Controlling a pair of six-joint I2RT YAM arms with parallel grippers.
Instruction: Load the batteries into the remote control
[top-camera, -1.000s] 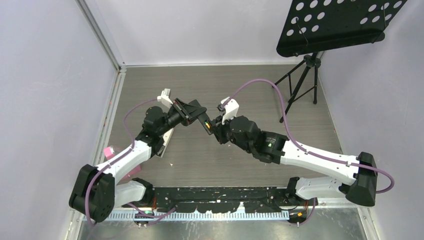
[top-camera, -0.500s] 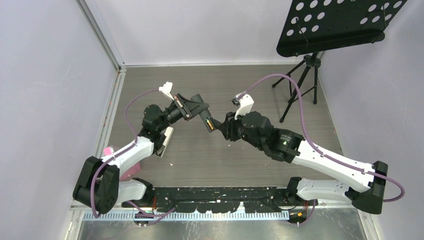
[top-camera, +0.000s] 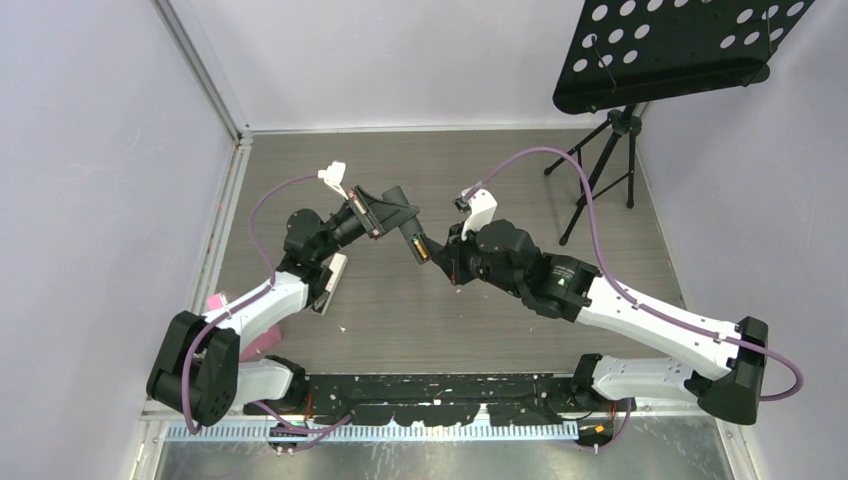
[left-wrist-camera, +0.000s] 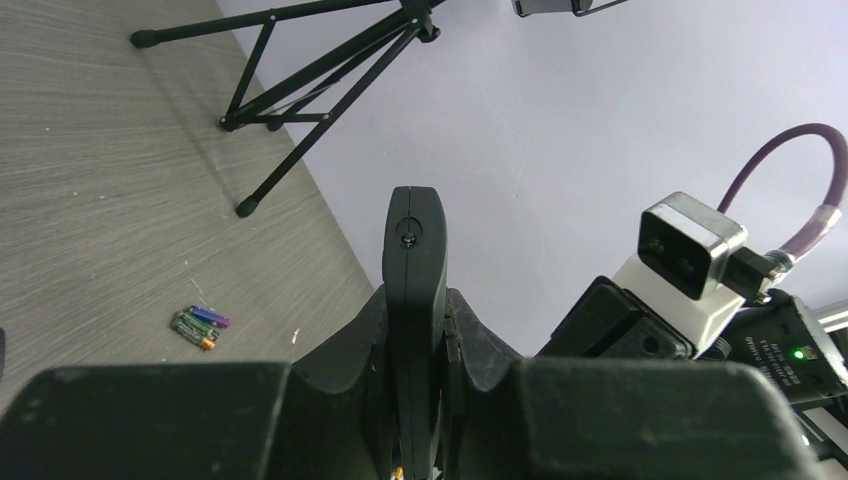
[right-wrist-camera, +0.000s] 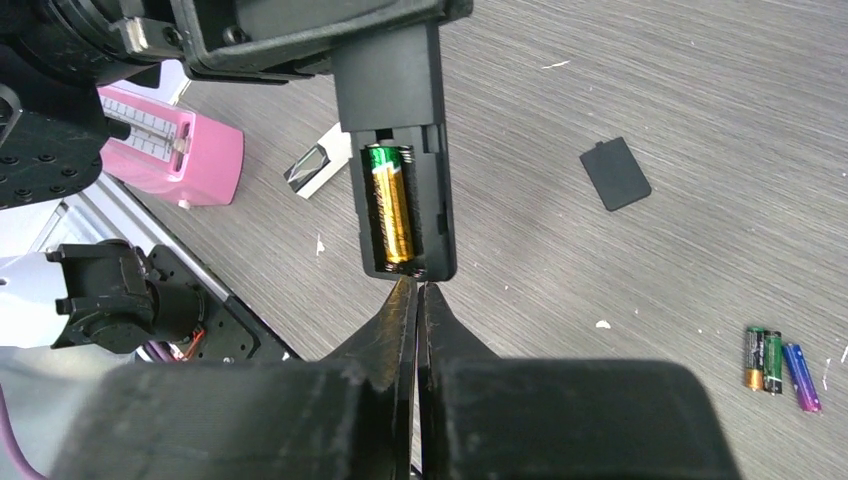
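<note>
Grey wood-grain table (top-camera: 480, 170) within lilac walls (top-camera: 400, 60); left pincer (left-wrist-camera: 415, 300) grips the remote (right-wrist-camera: 388, 90), right pincer (right-wrist-camera: 417, 300) clenched empty.

Tripod (top-camera: 622, 123) blocks far right — pink box (right-wrist-camera: 200, 160) left.

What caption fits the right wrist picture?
Shut right gripper just below the remote, one gold battery in its open compartment.

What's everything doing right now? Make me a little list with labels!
left gripper: shut on the remote, holding it above the table
remote: back open, one gold battery showing inside
right gripper: shut, empty, tips by the remote's end
loose batteries: three, side by side on the table
battery cover: lying on the table
</note>
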